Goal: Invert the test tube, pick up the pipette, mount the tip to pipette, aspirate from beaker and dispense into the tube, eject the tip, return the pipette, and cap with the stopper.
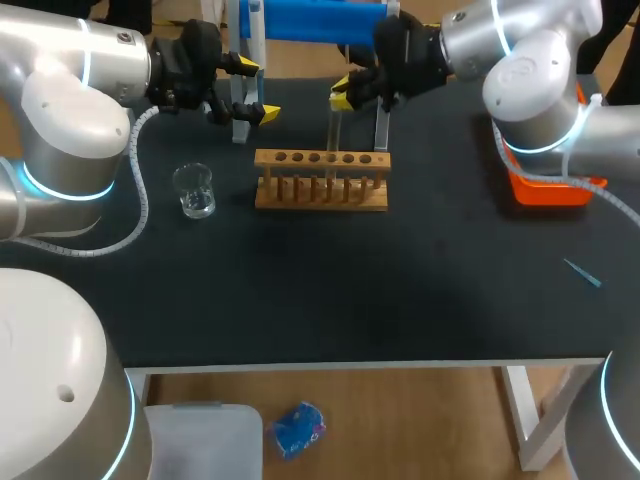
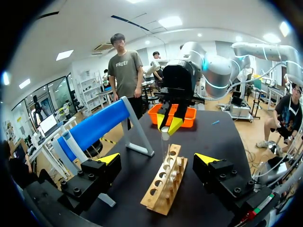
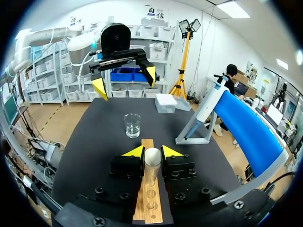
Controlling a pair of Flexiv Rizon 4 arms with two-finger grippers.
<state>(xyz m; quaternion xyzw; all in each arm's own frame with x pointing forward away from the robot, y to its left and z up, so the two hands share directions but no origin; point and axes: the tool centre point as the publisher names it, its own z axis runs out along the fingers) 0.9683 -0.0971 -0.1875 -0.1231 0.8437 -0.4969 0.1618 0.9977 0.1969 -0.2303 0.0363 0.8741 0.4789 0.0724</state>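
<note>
Clamping a clear glass test tube [image 3: 152, 170] by its open end: right tool [image 3: 153, 152], yellow tips pressed to it from two sides. Held upright over the light wooden rack [image 1: 320, 192] with its single row of holes, lower end down at a hole right of the rack's middle; cannot tell whether seated. Hanging released behind the rack's left end: left tool [image 1: 243, 92], jaws wide apart, nothing between them.

Noted around:
- small clear glass beaker [image 1: 193, 190] just left of the rack, apart from both tools, seemingly a little clear liquid low inside
- long blue cylinder on a white frame [image 1: 310, 20] behind the rack, white legs close beside both tools; tightest spot
- orange plastic tray [image 1: 545, 190] at the right edge, partly under the right arm
- thin blue pipette tip [image 1: 582, 272] lying loose toward the front right, well apart from all else

Open room: wide bare stretch of black surface [image 1: 400, 300] from the rack's front through to the near edge; far less room behind the rack.
</note>
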